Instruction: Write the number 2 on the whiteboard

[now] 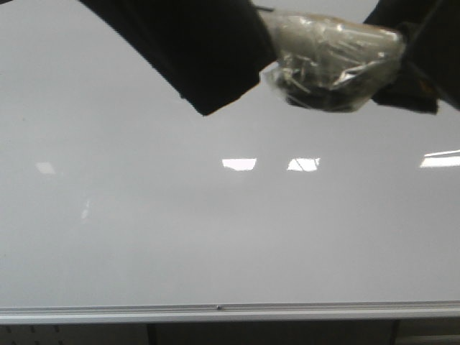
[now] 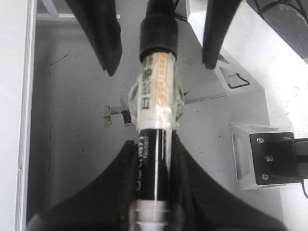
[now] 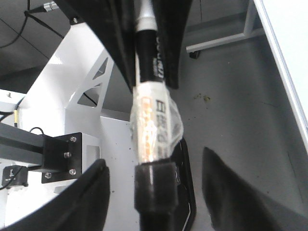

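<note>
The left gripper (image 2: 153, 192) clamps the marker (image 2: 155, 120), its long axis running toward the open right gripper (image 3: 159, 192), both above the blank whiteboard (image 1: 215, 237); no 2 shows.

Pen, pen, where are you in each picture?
Front view: the pen is at the top, right of centre, between dark arms.
Left wrist view: the pen fills the centre.
Right wrist view: the pen fills the centre too.
Shared landmark: the crinkly clear wrap around its middle.
</note>
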Action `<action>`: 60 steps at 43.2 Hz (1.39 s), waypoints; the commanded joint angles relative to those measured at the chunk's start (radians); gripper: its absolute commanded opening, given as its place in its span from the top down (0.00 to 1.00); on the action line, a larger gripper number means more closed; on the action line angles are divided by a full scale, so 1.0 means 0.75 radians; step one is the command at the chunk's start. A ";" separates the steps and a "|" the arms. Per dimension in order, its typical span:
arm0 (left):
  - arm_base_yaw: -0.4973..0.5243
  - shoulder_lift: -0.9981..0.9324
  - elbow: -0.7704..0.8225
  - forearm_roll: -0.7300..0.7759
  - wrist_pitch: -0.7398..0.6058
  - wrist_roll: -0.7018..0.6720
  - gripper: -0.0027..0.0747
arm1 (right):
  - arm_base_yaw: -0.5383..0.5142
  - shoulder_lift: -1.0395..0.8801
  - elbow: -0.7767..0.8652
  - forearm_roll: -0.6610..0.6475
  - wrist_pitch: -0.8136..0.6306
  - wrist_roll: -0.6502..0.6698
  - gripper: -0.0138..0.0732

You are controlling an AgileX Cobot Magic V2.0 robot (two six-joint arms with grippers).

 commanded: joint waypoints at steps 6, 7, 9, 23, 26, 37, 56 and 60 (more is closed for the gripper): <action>-0.003 -0.034 -0.043 0.123 -0.035 -0.131 0.98 | -0.126 -0.067 -0.088 -0.139 0.041 0.181 0.28; -0.003 -0.037 -0.043 0.153 -0.037 -0.164 0.98 | -0.153 -0.080 -0.091 -0.166 0.041 0.220 0.28; -0.003 -0.040 -0.043 0.234 -0.040 -0.236 0.98 | -0.203 -0.107 -0.091 -0.208 0.039 0.285 0.29; 0.136 -0.131 -0.035 0.714 -0.110 -0.829 0.98 | -0.517 -0.292 -0.091 -0.361 -0.048 0.498 0.30; 0.240 -0.179 -0.010 0.728 -0.180 -0.880 0.98 | -0.532 -0.304 -0.091 -0.361 -0.064 0.498 0.30; 0.686 -0.365 0.231 0.728 -0.470 -0.970 0.98 | -0.532 -0.300 -0.091 -0.355 -0.086 0.498 0.30; 1.115 -0.348 0.822 0.570 -1.700 -1.100 0.98 | -0.532 -0.300 -0.091 -0.345 -0.131 0.498 0.30; 1.115 -0.276 0.885 0.570 -1.924 -1.100 0.98 | -0.532 -0.300 -0.091 -0.345 -0.141 0.498 0.30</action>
